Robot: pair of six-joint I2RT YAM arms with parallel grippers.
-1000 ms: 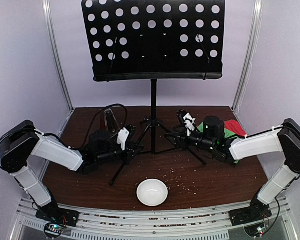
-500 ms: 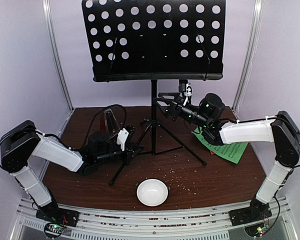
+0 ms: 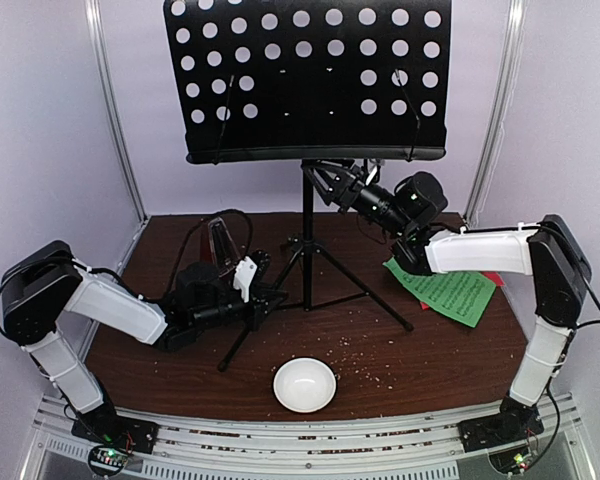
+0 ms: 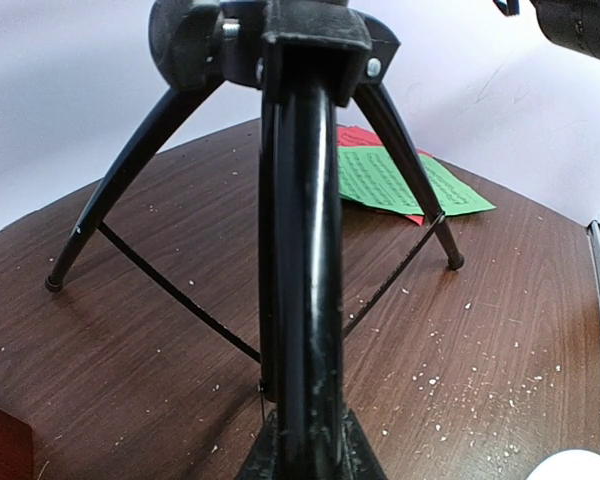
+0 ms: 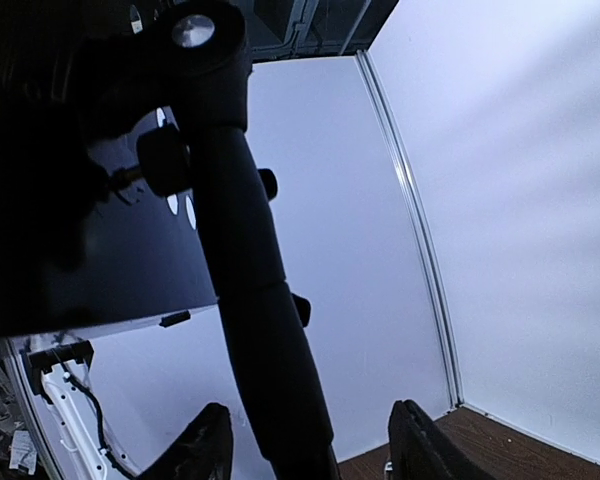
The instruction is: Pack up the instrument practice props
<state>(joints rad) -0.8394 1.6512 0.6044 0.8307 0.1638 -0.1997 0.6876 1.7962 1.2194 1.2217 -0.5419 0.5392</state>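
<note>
The black perforated music stand point(image 3: 305, 80) stands at the table's middle back on its tripod. My left gripper point(image 3: 263, 300) is shut on the stand's front-left leg point(image 4: 300, 300), low by the table; its fingers point(image 4: 265, 462) flank the leg. My right gripper point(image 3: 316, 178) is raised just under the desk, open, with the stand's pole point(image 5: 265, 330) between its fingers point(image 5: 205, 445) and not pinched. The green sheet point(image 3: 445, 290) lies at the right on the red sheet point(image 3: 491, 278). The dark pyramid metronome point(image 3: 218, 243) stands behind my left arm, partly hidden by a cable.
A small white bowl point(image 3: 304, 385) sits near the front edge at the middle. White crumbs are scattered on the brown tabletop point(image 3: 410, 350). Metal frame posts point(image 3: 115, 110) and white walls close in the sides and back.
My right arm has lifted from the table beside the tripod up to the pole under the desk, uncovering the green sheet. My left arm has not moved.
</note>
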